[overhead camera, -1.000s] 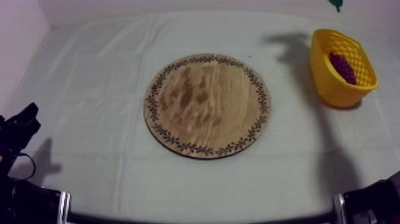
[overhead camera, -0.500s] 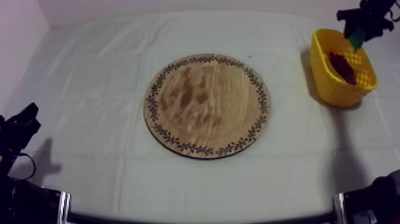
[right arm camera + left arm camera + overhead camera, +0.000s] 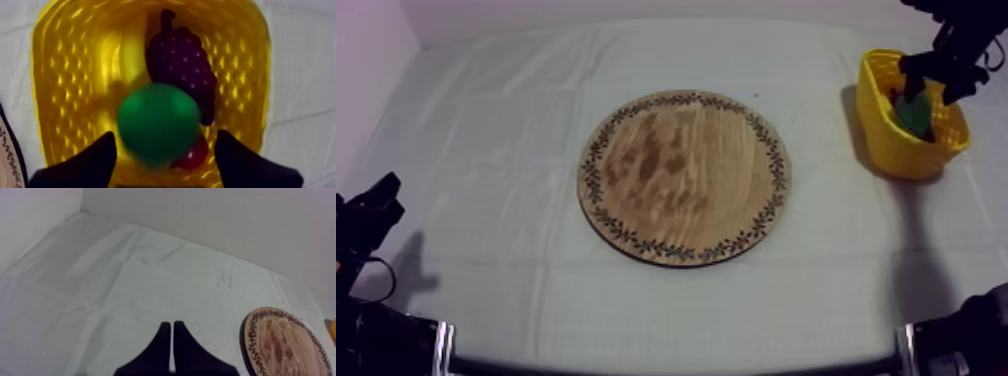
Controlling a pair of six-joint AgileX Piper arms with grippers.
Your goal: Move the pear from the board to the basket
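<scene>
Right gripper (image 3: 166, 136) is positioned above the yellow basket (image 3: 65, 75), fingers spread wide; the pear (image 3: 159, 122) sits between the fingers, touching neither, over the basket interior; bunch of grapes (image 3: 182, 70) and small red fruit (image 3: 194, 156) lie in the basket beneath it. In the top view, the pear (image 3: 913, 108) shows inside the basket (image 3: 891, 145) at the desk's (image 3: 486, 120) far right side. Round wooden board (image 3: 684, 177) lies bare at desk centre. Left gripper (image 3: 172, 338) rests low at its own side, fingers together as a narrow wedge, holding nothing.
</scene>
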